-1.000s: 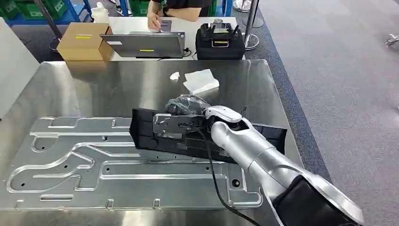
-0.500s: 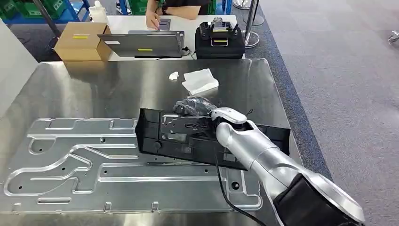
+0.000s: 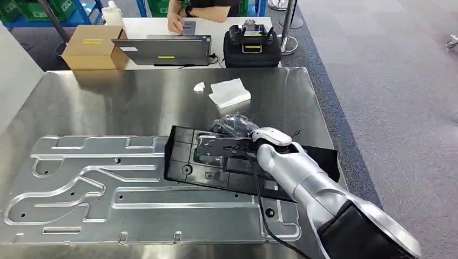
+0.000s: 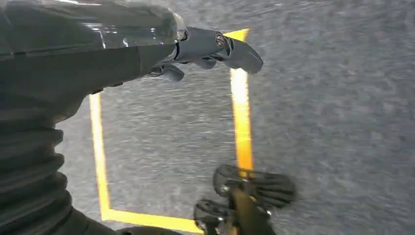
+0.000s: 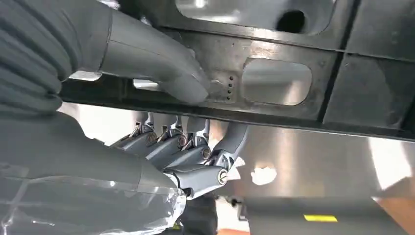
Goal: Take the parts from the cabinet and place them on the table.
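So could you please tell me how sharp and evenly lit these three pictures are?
Head view: sharp, with soft glare on the steel table reflecting the cardboard box. Left wrist view: motion-blurred, the floor and its yellow tape smeared. Right wrist view: close and a bit soft, bright reflections behind the black part that the right hand holds.

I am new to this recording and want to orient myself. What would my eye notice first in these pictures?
First, the long black part that the right hand holds over the steel table, thumb on one face and fingers curled under its edge. Below it lies a large stamped metal plate. Behind the table, a person sits at a desk with a laptop.
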`<control>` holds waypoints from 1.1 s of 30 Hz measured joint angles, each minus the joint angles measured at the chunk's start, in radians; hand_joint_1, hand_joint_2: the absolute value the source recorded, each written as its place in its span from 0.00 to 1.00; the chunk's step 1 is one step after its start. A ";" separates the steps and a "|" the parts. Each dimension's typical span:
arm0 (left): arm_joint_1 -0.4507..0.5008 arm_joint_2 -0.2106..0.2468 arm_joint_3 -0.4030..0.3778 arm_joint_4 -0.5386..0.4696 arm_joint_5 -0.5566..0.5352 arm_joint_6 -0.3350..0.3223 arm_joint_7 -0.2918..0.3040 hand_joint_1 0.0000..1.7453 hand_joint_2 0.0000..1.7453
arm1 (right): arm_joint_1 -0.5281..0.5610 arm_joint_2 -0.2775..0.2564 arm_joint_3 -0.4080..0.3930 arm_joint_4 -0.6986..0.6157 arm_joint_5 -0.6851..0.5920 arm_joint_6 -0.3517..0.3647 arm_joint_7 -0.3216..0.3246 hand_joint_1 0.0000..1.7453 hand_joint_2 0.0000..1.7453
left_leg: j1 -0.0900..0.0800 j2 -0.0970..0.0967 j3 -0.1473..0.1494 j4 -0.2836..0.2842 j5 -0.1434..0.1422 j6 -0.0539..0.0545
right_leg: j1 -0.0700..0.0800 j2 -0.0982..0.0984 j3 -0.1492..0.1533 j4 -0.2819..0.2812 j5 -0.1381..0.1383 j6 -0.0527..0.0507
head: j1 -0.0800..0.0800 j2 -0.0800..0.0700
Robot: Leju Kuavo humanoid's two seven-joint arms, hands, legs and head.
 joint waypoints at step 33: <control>0.011 -0.009 -0.089 0.004 0.005 0.021 0.078 0.00 0.00 | 0.033 -0.051 -0.085 0.018 0.058 0.038 -0.033 0.00 0.00 | 0.000 0.001 0.000 0.000 0.000 0.000 | 0.000 0.001 0.001 0.000 0.000 0.000 | 0.000 0.000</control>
